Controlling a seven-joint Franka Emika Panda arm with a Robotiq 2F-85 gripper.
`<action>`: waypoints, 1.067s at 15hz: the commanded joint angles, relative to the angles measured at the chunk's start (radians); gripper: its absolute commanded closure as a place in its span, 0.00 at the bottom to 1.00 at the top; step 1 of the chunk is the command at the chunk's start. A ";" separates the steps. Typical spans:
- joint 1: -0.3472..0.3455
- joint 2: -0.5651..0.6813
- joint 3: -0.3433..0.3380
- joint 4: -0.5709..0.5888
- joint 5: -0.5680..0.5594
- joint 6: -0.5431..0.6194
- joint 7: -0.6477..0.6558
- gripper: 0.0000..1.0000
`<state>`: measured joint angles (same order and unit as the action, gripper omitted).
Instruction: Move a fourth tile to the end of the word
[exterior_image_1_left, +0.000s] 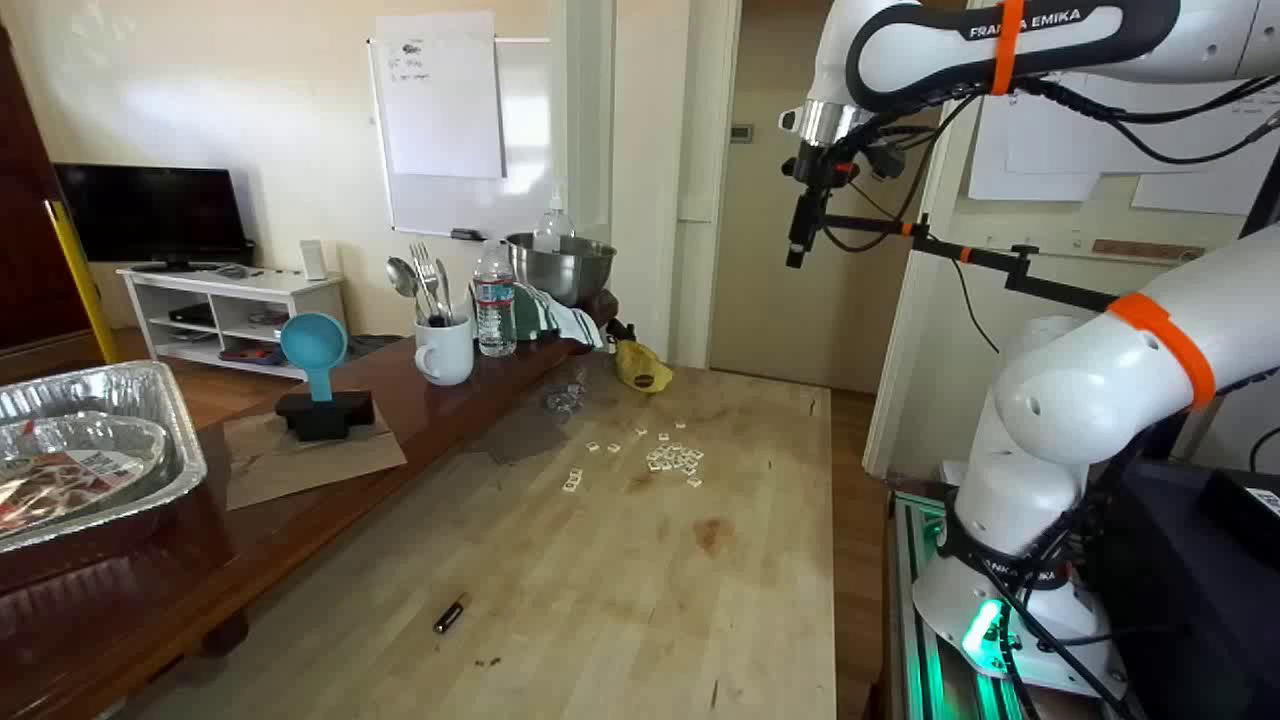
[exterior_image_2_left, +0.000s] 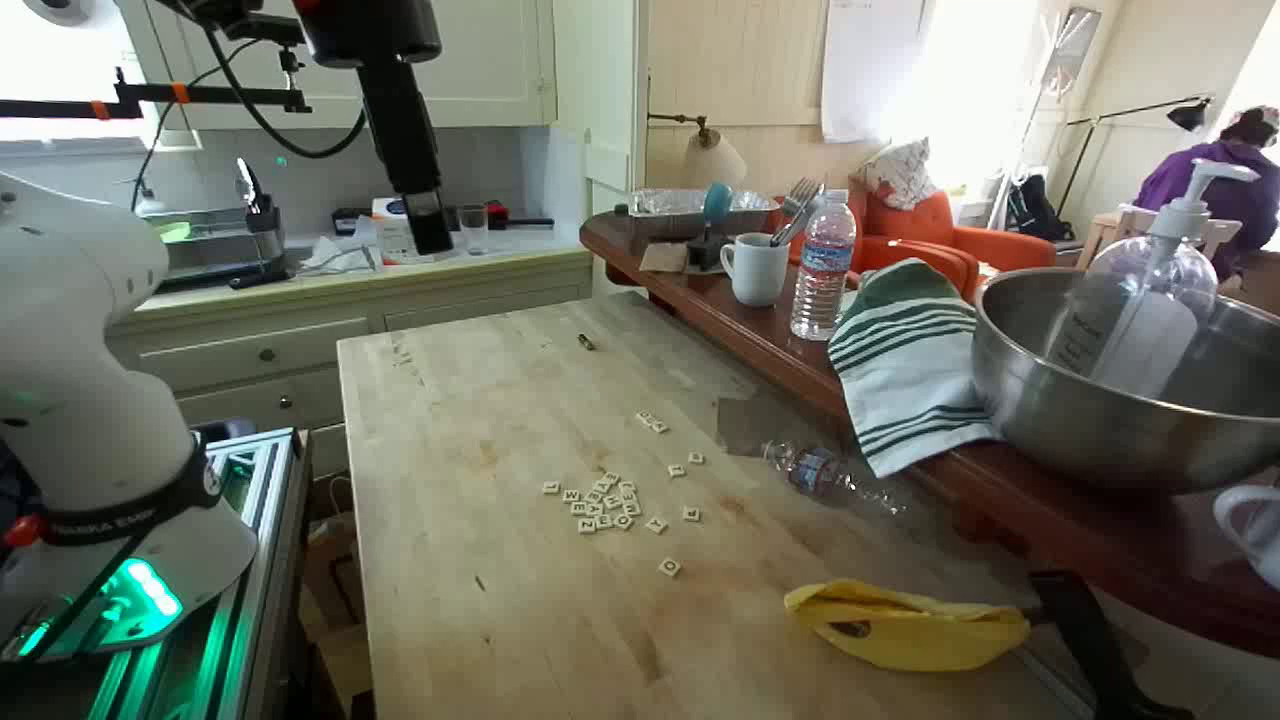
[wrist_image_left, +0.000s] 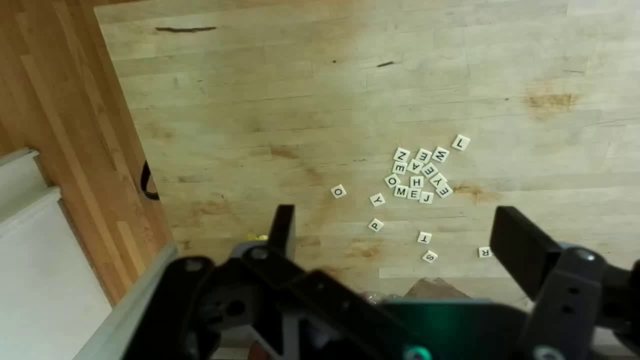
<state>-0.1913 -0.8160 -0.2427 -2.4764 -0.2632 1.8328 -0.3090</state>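
The word (exterior_image_2_left: 652, 421) is a short line of tiny whitish tiles on the wooden table; it also shows in an exterior view (exterior_image_1_left: 572, 480). In the wrist view only its R tile (wrist_image_left: 484, 252) shows fully; the rest is behind a finger. Loose tiles T (wrist_image_left: 424, 237), S (wrist_image_left: 429, 256), P (wrist_image_left: 376, 225), Y (wrist_image_left: 377, 199) and O (wrist_image_left: 338, 191) lie apart. Most others form a jumbled pile (wrist_image_left: 415, 181). My gripper (wrist_image_left: 394, 215) is open and empty, pointing down high above the table in both exterior views (exterior_image_1_left: 797, 255) (exterior_image_2_left: 432, 238).
The wooden table (exterior_image_1_left: 640, 600) carries a battery (exterior_image_1_left: 450, 613), a crumpled clear bottle (exterior_image_2_left: 825, 475) and a yellow banana-like item (exterior_image_2_left: 905, 625). A raised dark-red counter (exterior_image_2_left: 700, 300) runs along one side, bearing a mug (exterior_image_2_left: 757, 272), a water bottle (exterior_image_2_left: 823, 265), a towel and a steel bowl (exterior_image_2_left: 1060, 420).
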 joint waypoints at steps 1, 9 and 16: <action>0.012 -0.001 -0.007 0.003 -0.006 -0.005 0.007 0.00; 0.046 0.044 0.012 -0.031 -0.004 0.070 0.013 0.00; 0.173 0.316 0.013 -0.113 0.040 0.548 -0.059 0.00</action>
<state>-0.0529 -0.6325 -0.2186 -2.5967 -0.2524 2.2493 -0.3128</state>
